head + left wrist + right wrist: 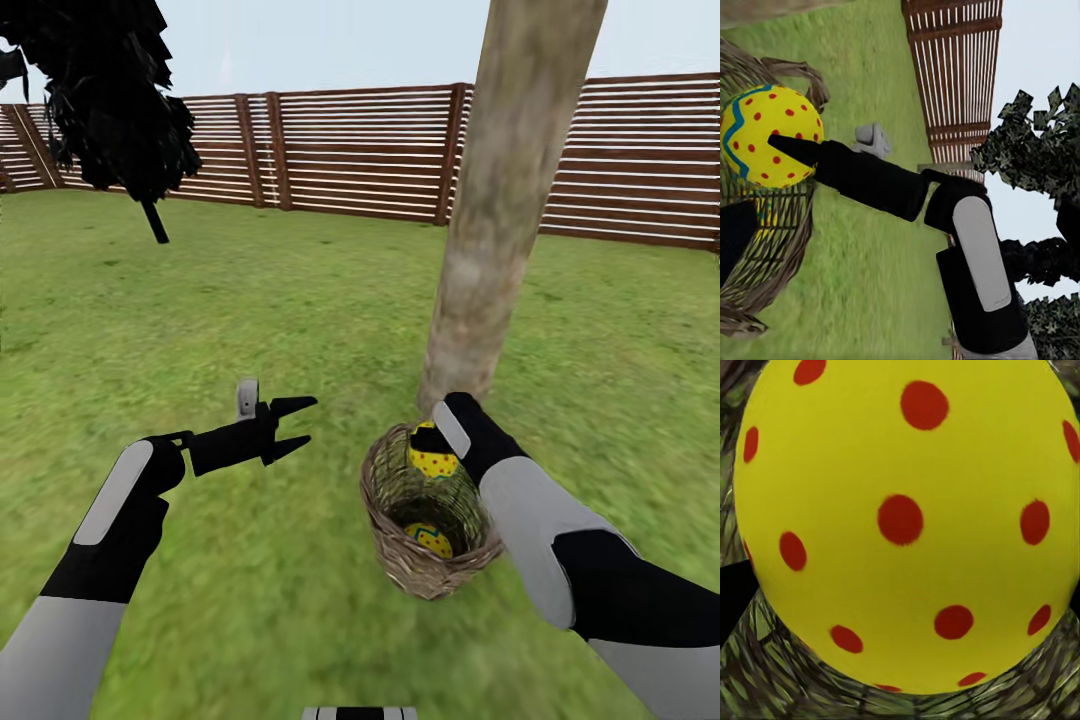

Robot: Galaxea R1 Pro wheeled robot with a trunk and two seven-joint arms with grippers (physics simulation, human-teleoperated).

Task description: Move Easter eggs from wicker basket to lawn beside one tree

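Note:
The wicker basket [385,505] stands on the lawn [250,300] right at the foot of the thick pale tree [500,230]. My right gripper [430,440] is shut on a yellow Easter egg [435,462] with red dots, held at the basket's rim. The left wrist view shows that egg [765,112] with a black finger [795,148] across it, above the basket [772,255]. Up close, the egg [907,525] has wicker weave [765,682] around it. A second egg [430,538] lies on the basket's bottom. My left gripper [298,425] hangs open over the grass to the left of the basket.
A slatted wooden fence [360,150] closes the garden at the back. A thin-trunked tree with black foliage [110,100] stands at the far left. More black foliage [1035,150] rises behind my right arm [979,247]. Grass stretches wide to the left and front.

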